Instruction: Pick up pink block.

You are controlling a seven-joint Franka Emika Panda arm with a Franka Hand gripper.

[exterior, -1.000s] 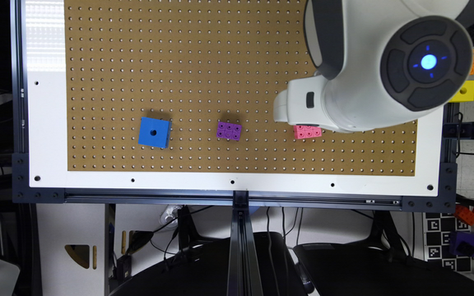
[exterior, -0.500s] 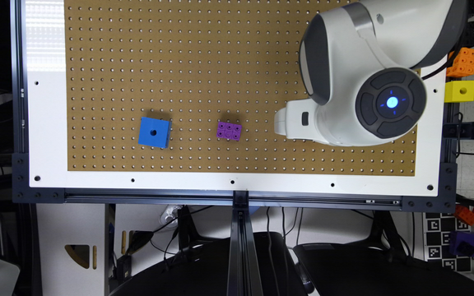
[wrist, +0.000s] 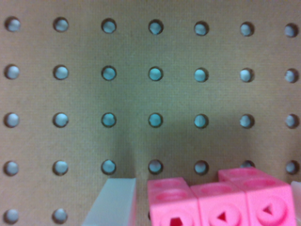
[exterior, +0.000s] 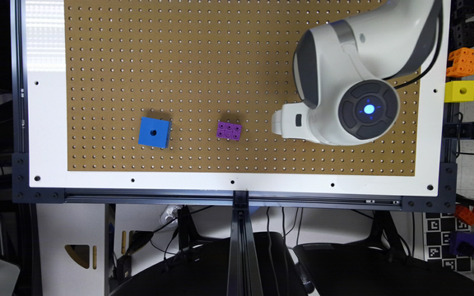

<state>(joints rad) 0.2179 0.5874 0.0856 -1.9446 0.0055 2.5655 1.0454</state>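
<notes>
- Brown pegboard (exterior: 187,61) with a white border covered the table, and spare blocks sat off its edge at the exterior view's right.
- On the board lay a blue cube (exterior: 154,132) and a purple brick (exterior: 228,130), well apart from each other.
- The white arm (exterior: 344,82) hung low over the board, right of the purple brick in the exterior view.
- Seen from the wrist, the pink block (wrist: 221,200) sat on the board between the fingers (wrist: 113,202) of the claw (wrist: 202,207), one pale finger just beside it.
- Whether the claw was apart or pressed on the block, I could not tell; the far finger barely showed.
- It looked light, stiff and smooth; I'd squeeze its flat sides.
</notes>
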